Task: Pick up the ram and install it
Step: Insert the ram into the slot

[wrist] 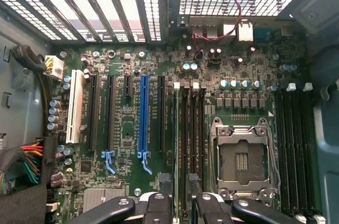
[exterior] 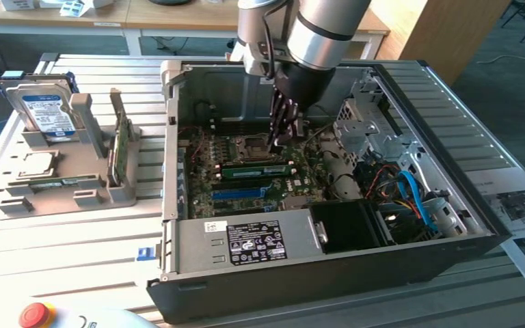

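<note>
The ram (exterior: 255, 169), a narrow green stick, stands on edge in a memory slot on the motherboard inside the open computer case (exterior: 481, 205), just in front of the CPU socket (exterior: 249, 145). My gripper (exterior: 277, 142) hangs inside the case a little above and behind the ram, open and holding nothing. In the wrist view the gripper (wrist: 180, 187) has its two dark fingers (wrist: 164, 195) apart over the row of memory slots (wrist: 189, 139) beside the open CPU socket (wrist: 241, 155). I cannot make out the ram itself from that angle.
A long blue slot strip (exterior: 244, 193) lies in front of the ram. Cables and drive bays (exterior: 409, 191) fill the case towards the exterior view's right. Outside, on the exterior view's left, a grey rack (exterior: 80, 191) holds a hard drive (exterior: 48, 113) and an upright green card (exterior: 121, 147). A red stop button (exterior: 36, 314) sits near the front edge.
</note>
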